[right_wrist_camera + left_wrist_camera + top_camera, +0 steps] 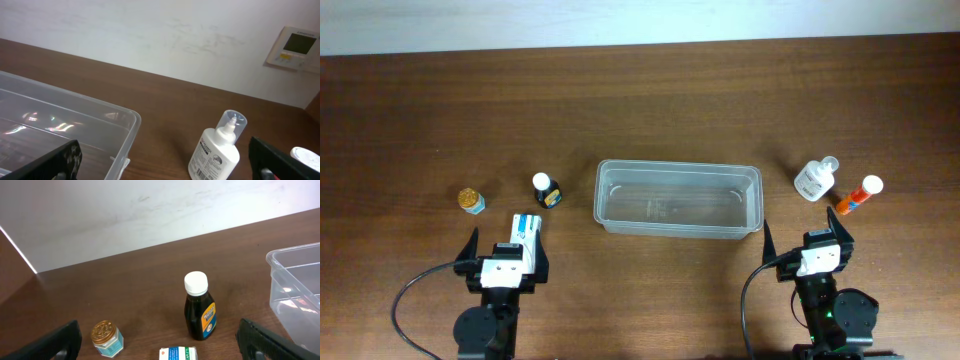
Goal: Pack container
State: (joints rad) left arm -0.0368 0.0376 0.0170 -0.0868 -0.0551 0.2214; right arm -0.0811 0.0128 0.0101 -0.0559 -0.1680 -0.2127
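The clear plastic container [678,198] sits empty at the table's middle; its corner shows in the left wrist view [295,287] and right wrist view [65,125]. Left of it stand a dark bottle with a white cap [547,190] [199,307], a small gold-lidded jar [471,200] [106,338] and a blue-white box [527,233] [178,353]. Right of it are a white squeeze bottle [816,180] [218,148] and an orange tube with a white cap [858,195] [306,156]. My left gripper [506,248] is open over the box. My right gripper [807,240] is open and empty.
The brown wooden table [640,110] runs to a pale wall at the back. A wall thermostat [293,48] shows in the right wrist view.
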